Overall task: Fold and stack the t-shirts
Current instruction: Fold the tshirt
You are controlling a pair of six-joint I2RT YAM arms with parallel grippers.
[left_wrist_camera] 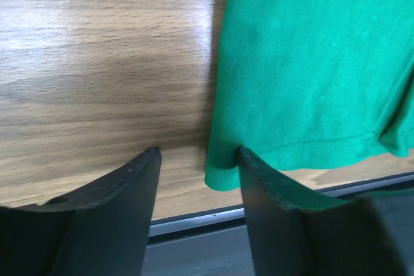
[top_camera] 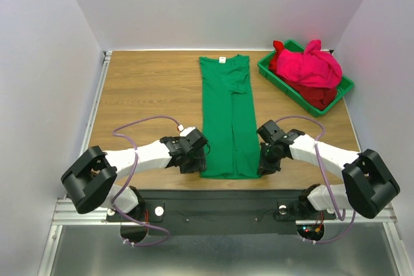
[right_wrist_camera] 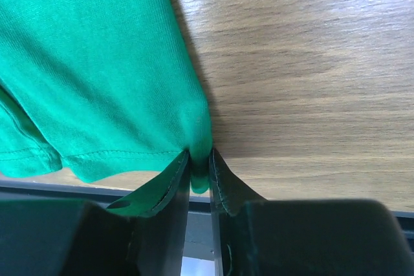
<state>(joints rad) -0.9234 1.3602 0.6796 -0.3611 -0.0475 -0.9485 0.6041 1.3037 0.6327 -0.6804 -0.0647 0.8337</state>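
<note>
On the tabletop (top_camera: 149, 88) the green t-shirt (top_camera: 228, 117) lies as a long strip (collar at the far end). The bin (top_camera: 268, 71) holds the pink t-shirt (top_camera: 314, 68) and the red t-shirt (top_camera: 320, 97). The right hand (right_wrist_camera: 199, 159) pinches the green shirt's near corner. The left hand (left_wrist_camera: 199, 156) is spread at the other corner.

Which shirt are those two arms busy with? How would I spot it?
Look at the wooden table, right down its middle. The green t-shirt lies there flat, folded into a long narrow strip, its near corner pinched by the right tool. The pink t-shirt and red t-shirt are crumpled in the green bin at the far right.
</note>
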